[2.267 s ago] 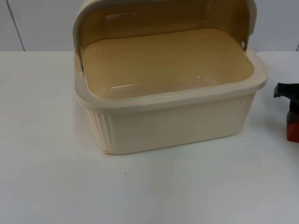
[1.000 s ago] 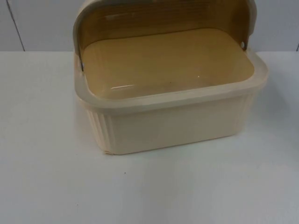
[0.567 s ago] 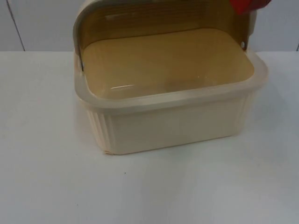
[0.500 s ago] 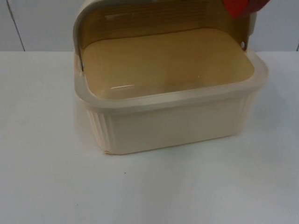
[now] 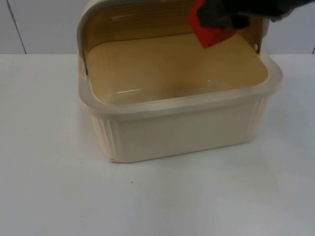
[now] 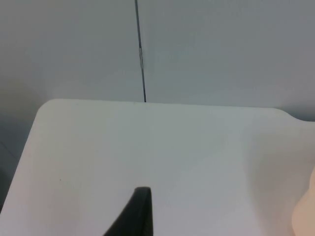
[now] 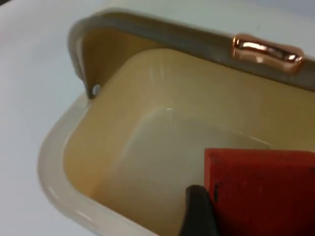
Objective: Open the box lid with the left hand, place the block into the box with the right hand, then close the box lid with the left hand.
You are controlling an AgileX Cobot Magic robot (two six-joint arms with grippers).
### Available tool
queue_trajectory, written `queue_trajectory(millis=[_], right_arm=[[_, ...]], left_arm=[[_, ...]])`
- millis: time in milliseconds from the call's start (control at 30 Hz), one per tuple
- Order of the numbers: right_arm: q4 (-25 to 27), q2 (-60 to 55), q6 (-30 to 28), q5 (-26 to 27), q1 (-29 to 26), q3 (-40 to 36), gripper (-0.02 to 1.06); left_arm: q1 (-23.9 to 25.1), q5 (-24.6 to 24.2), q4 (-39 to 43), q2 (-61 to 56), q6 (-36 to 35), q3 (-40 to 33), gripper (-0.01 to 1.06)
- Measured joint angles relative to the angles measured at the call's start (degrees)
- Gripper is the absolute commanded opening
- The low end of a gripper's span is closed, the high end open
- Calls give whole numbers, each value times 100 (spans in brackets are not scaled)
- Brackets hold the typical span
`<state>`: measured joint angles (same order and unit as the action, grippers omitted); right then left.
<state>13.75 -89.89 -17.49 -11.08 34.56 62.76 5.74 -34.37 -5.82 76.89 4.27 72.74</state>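
The cream box (image 5: 187,130) stands mid-table with its tinted lid (image 5: 98,19) swung up and back, so the inside is open. Above the box's back right part hangs the red block (image 5: 210,33), tilted, with my right gripper (image 5: 220,20) shut on it. From the right wrist, the block (image 7: 261,191) sits beside a black fingertip (image 7: 197,214), over the box floor (image 7: 162,147), and the lid's copper handle (image 7: 266,49) lies beyond it. My left gripper (image 6: 140,214) waits over the bare table left of the box, facing the wall.
White table (image 5: 147,196) stretches in front of the box and to both sides. The grey partition wall (image 5: 39,24) stands close behind the box. An edge of the box (image 6: 305,216) shows in the left wrist view.
The right gripper carried the red block up from the table at the right edge, passed out of view, then came in from the upper right and moved left and down over the open box.
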Motion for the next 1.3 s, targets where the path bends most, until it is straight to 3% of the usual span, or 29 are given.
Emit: queue_trajectory(millis=[167,333,700,1033,1167,1300], right_arm=[[0,-540,0,493,0,0,0],[90,-1179,12,1475,0,0,0],[229,-1835,2,2503,0,0,0],[488,-2073,-1,2580,0,0,0],[605,-2073,-1,2580,0,0,8],[616,-2073,-1,2570,0,0,31]], left_arm=[[0,0,0,0,0,0,104],[0,0,0,0,0,0,104],[0,0,21,0,0,0,104],[0,0,21,0,0,0,104],[0,0,21,0,0,0,104],[0,0,21,0,0,0,104]])
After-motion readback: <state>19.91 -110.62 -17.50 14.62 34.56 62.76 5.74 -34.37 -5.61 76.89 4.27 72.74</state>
